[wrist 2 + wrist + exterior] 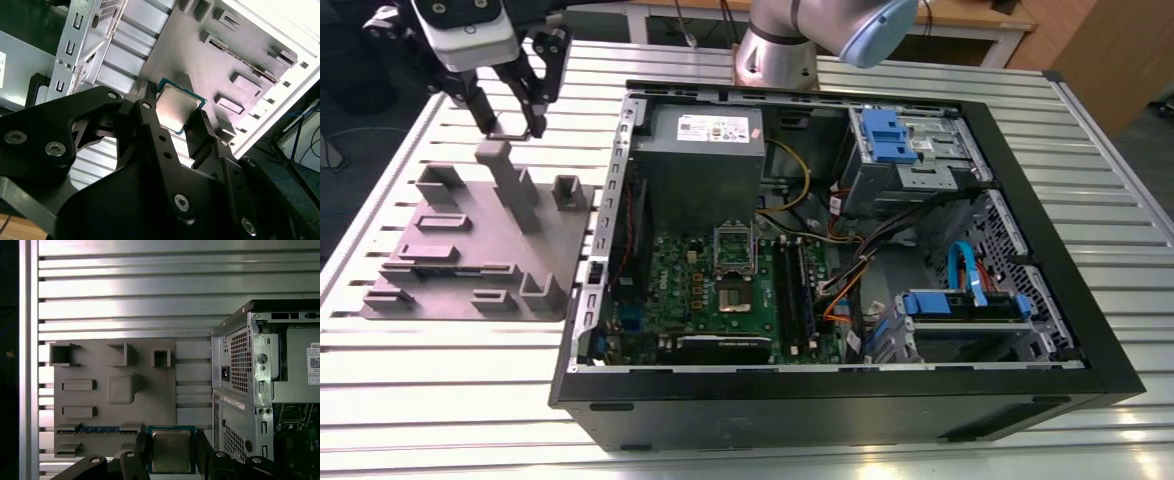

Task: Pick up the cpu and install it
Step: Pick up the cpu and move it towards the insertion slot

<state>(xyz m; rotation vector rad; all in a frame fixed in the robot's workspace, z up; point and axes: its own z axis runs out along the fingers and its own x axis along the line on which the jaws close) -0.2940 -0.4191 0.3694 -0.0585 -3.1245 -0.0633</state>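
The tool (515,131) hangs over the grey plastic plate (447,270). This plate lies on the bench (454,380) near the bench's edge at the exterior view's left, just beside the open computer case (1067,300). In both wrist views the tool is narrow and closing on the cpu (171,451): one finger (150,107) is at one side edge of the chip and the other finger is at the opposite edge, and the silvery top (179,106) is free between them. The cpu seems to be at the top of the tall block on the plate, so I judge that the step in hand is the grasping of the chip there. To do it well, the grip must be only on the rim and not harder than necessary, because such a thin chip can tilt or slip. The chip should stay flat and square to the fingers. The path afterwards must be high enough to clear the tall block and the case wall (607,230). I cannot tell from these pictures how the corner mark is oriented.
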